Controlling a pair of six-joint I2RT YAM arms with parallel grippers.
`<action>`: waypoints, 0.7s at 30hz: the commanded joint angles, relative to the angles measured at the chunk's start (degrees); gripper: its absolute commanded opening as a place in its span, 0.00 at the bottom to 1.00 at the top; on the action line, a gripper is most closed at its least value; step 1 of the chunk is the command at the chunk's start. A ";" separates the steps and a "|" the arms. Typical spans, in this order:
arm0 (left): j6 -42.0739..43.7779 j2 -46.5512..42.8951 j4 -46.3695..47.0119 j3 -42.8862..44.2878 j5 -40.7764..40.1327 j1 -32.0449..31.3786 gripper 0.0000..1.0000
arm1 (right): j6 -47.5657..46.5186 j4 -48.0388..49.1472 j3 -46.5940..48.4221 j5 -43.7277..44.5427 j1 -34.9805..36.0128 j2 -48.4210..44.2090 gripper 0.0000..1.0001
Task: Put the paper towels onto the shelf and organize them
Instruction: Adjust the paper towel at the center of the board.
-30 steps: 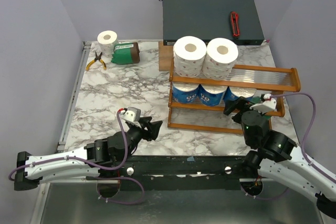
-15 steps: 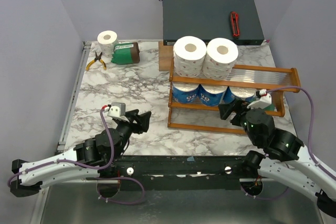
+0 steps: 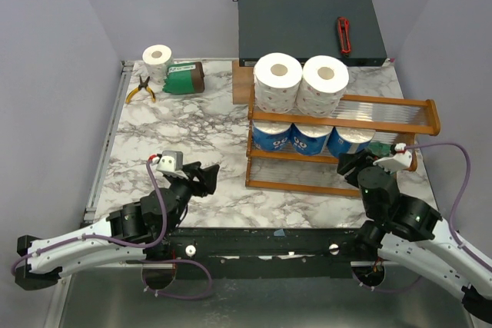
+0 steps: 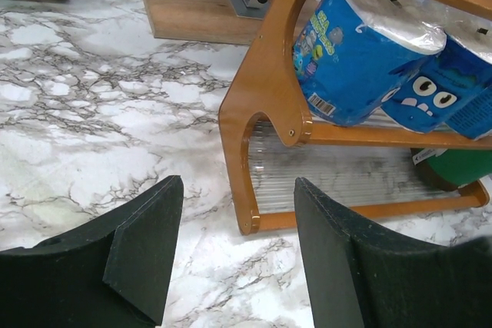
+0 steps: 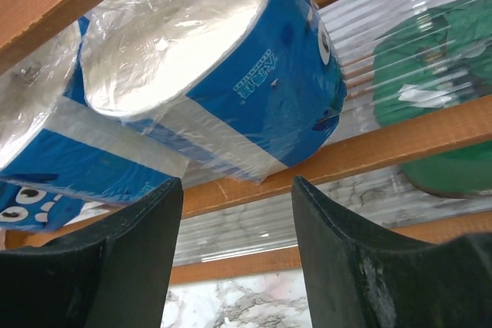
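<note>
Above table, top cam, rack [image 3: 419, 102]: on right half of marble top [image 3: 177, 136]; 2 white rolls [image 3: 277, 80] upright on top tier, 3 blue rolls [image 3: 311, 138] on mid tier.
Loose rolls: small white roll [image 3: 157, 57] and green roll [image 3: 183, 78] at far-left corner, beside pliers [image 3: 141, 90].
L claw [image 3: 209, 177]: near rack's front-left end, apart from it.
R claw [image 3: 352, 164]: at rack's front, right part.
L wrist cam: L claw released, nothing between jaws; rack end frame and blue rolls ahead.
R wrist cam: R claw closing, empty; blue roll on mid tier just beyond; 2nd green roll [image 5: 438, 59] low in rack, right, seen through ribbed tier.
</note>
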 commanded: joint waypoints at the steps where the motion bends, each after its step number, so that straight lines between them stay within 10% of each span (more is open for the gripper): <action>1: -2.30 -1.23 -1.57 -0.84 -0.08 0.34 0.62 | 0.83 2.27 -1.44 5.64 0.06 0.21 0.60; 21: -5.36 -2.08 -2.28 -3.08 0.95 0.61 0.62 | -4.36 11.97 -4.47 9.10 0.10 3.41 0.54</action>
